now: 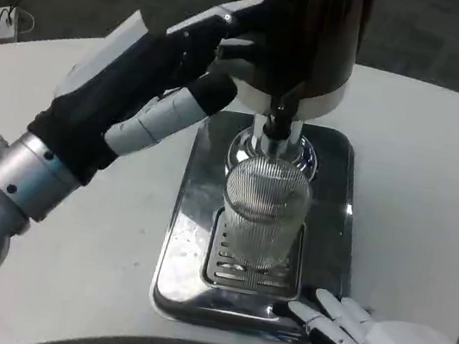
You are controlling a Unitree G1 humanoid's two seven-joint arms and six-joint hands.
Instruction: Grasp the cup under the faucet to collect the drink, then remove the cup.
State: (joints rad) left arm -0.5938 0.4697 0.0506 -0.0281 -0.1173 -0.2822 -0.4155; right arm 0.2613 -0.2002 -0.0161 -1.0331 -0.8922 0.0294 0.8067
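The dark, round-bodied drink dispenser (299,35) is cut off by the top edge of the head view, so its upper part cannot be seen; only the lower part of its dark body, its white lower band and black faucet (282,115) show. Directly under the faucet stands the clear ribbed glass cup (263,212), upright on the slotted drain grille (250,271) of the shiny rectangular metal drip tray (191,218). Whether the cup holds any drink is hard to make out through the ribbing and reflections.

The left robot hand (176,68) reaches in from 9 o'clock and lies against the dispenser's side at about 10 o'clock of the cup. Its fingertips vanish into the dark body, but its fingers are open and not closed on anything. Its silver forearm (0,188) runs off the lower left edge.

The right robot hand (345,326) sits at 5 o'clock of the cup, with its fingers spread apart and holding nothing. Their tips lie at the tray's near right corner, apart from the cup. Its white back is cut by the bottom right corner of the frame.

The white worktop (418,193) lies bare at 3 o'clock of the tray, out to its curved far edge. Between 8 and 9 o'clock a narrower strip of worktop lies under the left forearm. A dark curved shape crosses the bottom edge at 6 o'clock, too cropped to identify.
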